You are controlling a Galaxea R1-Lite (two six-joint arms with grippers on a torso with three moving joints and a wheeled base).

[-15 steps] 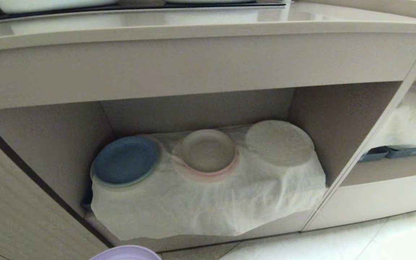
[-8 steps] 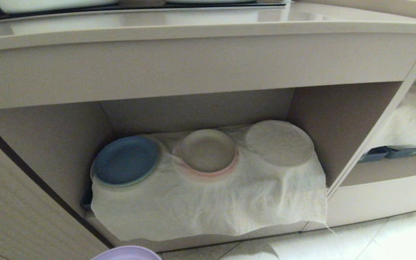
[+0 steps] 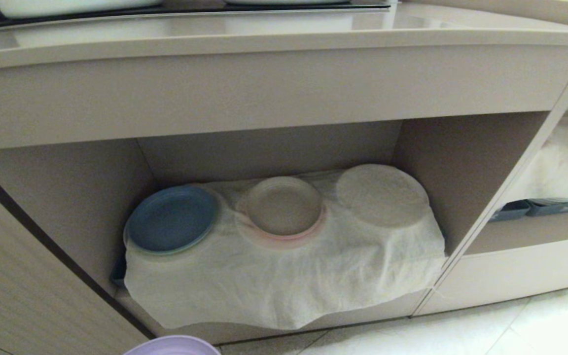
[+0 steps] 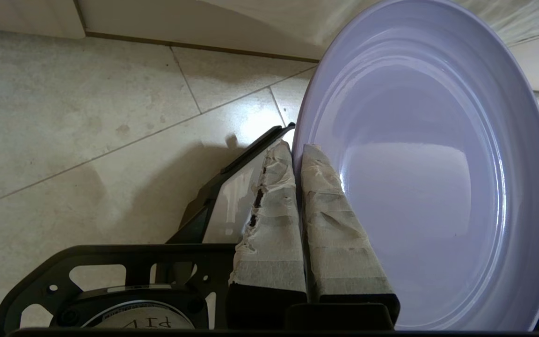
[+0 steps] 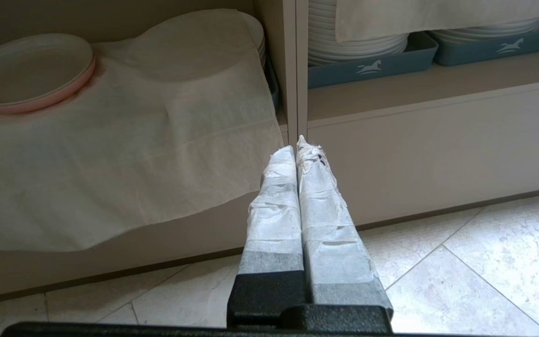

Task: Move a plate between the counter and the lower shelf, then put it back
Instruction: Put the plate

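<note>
From here I have my left gripper (image 4: 297,154) low over the floor (image 4: 87,107), its taped jaws pinching the rim of the plate (image 4: 428,159); one finger lies on the plate's inner face, the other against its underside. The lavender plate stretches on past the fingertips, and in the head view only a sliver of it (image 3: 171,345) shows at the bottom edge, out in front of the shelf (image 3: 363,315) and below the counter (image 3: 264,39).

Ahead of the jaws the shelf holds a cloth (image 3: 284,281) that drapes over its front lip. A blue plate (image 3: 171,218) sits at the left, a beige plate (image 3: 284,204) with a pink rim in the middle, and a white stack (image 3: 381,193) at the right lies under the cloth, so I see only its round outline.

My right gripper (image 5: 300,150) hangs just above the floor with its jaws pressed together on nothing. Its tips line up with the upright post (image 5: 290,70) between the shelf and the next cubby. Beyond and to the right of those tips two blue trays (image 5: 372,65) hold stacked white plates (image 5: 358,40), with another cloth (image 5: 438,14) hanging over them
</note>
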